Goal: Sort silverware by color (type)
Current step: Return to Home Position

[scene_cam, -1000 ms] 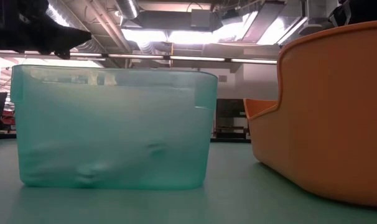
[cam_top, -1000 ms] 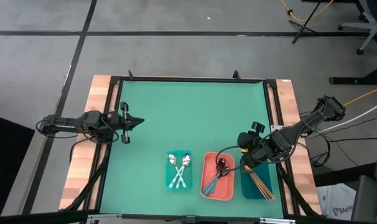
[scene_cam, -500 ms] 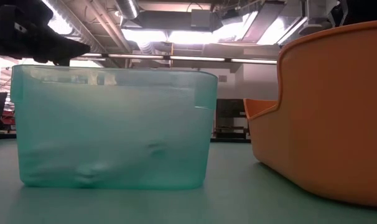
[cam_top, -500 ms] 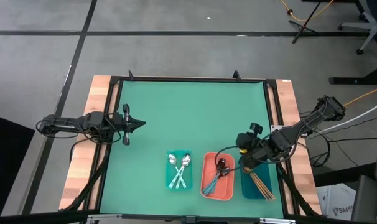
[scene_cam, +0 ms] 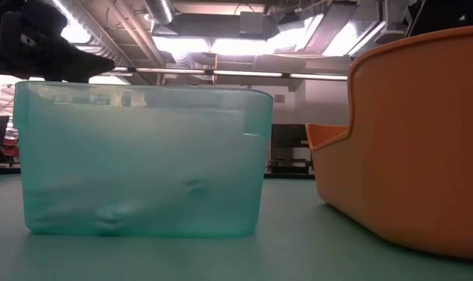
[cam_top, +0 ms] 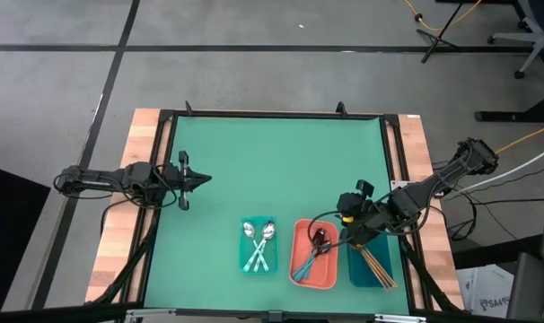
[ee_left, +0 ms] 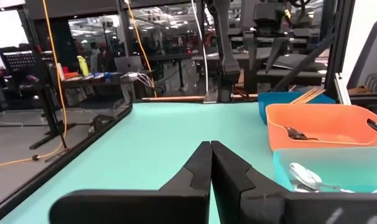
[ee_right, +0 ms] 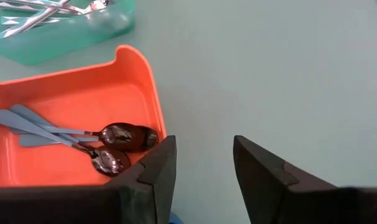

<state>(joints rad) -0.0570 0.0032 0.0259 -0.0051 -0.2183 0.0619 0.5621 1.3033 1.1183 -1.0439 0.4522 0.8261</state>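
Silver spoons lie crossed in the teal tray. Dark spoons with bluish handles lie in the coral tray. Wooden chopsticks lie in the dark blue tray. My right gripper hangs open and slanting down above the mat, at the coral tray's far right corner, with nothing between its fingers. My left gripper is shut and level at the table's left side, far from the trays.
The three trays stand in a row along the near edge of the green mat. The rest of the mat shows bare. A black frame and wooden strips border it. The low view is filled by the teal tray and coral tray.
My right gripper has tipped a little at the wrist above the coral and dark blue trays and stays open. My left gripper has sunk slightly and stays shut. The spoons and trays have not moved.
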